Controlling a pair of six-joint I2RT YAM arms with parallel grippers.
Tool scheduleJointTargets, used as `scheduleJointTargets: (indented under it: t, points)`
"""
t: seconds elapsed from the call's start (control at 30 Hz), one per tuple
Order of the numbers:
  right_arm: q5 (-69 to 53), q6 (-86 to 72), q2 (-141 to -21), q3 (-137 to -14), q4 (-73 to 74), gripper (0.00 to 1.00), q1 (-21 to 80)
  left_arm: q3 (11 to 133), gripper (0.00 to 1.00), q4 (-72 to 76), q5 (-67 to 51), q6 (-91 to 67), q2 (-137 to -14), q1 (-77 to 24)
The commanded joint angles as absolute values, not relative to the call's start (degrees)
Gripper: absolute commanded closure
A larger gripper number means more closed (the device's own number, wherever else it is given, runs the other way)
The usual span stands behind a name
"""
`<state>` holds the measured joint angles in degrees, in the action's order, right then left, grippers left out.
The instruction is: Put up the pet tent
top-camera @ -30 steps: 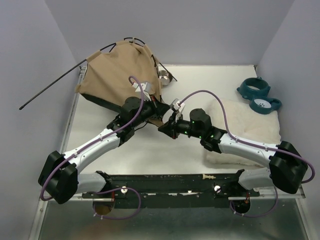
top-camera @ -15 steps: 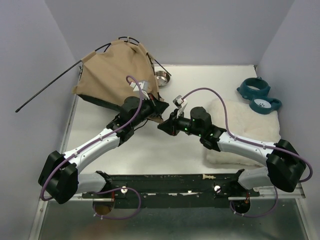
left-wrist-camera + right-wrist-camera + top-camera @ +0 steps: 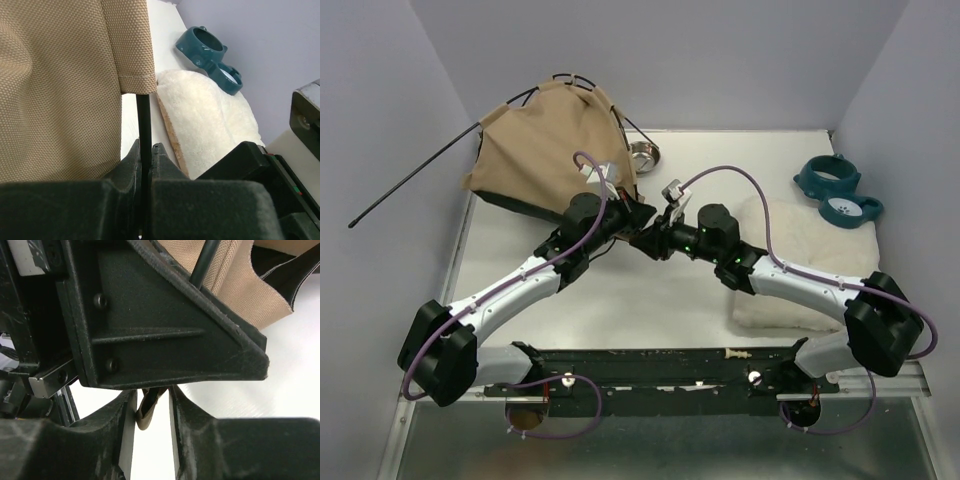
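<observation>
your left tool (image 3: 145,156) is clamped on a thin black pole (image 3: 143,117) of the tent (image 3: 545,140), over the counter's (image 3: 740,160) middle; your right tool (image 3: 151,396) stands parted around a brown tab (image 3: 146,415).

Coarse-woven matt cloth pet tent (image 3: 60,75), fluffy cushion (image 3: 210,120)

No legible text or markings

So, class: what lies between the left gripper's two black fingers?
The tan fabric tent's thin black pole, clamped; the left wrist view shows it.
</observation>
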<state>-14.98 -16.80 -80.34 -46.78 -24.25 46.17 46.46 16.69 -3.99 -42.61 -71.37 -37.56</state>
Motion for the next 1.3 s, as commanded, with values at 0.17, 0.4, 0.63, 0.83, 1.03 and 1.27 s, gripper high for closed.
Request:
scheduleJointTargets:
  t: [0.17,0.4,0.63,0.83,1.03,1.27]
  points:
    - [-9.06,-10.73,-81.22,-50.45,-23.03,0.99,44.65,48.16,0.91,15.29,-8.08,-40.7,-70.4,-38.32]
    - [-1.94,-5.46,-76.03,-45.71,-23.55,0.99,44.47,56.15,0.01,6.08,-18.26,-32.63,-65.4,-37.71]
    - [-0.26,-1.41,-71.64,-43.25,-19.25,0.99,38.6,66.08,0.01,-13.24,-42.43,-17.07,-59.07,-32.62]
    - [-3.6,7.9,-64.7,-37.62,-14.87,0.99,28.23,68.55,0.01,-23.01,-46.58,-10.29,-53.79,-23.22]
    - [-8.86,20.81,-63.19,-35.15,-12.31,0.99,14.35,68.91,0.01,-26.1,-41.84,-8.09,-52.47,-15.39]
    - [-10.1,25.22,-80.75,-52.27,-2.12,0.64,4.4,62.86,0.01,-26.64,-41.3,-18.7,-53.62,-13.19]
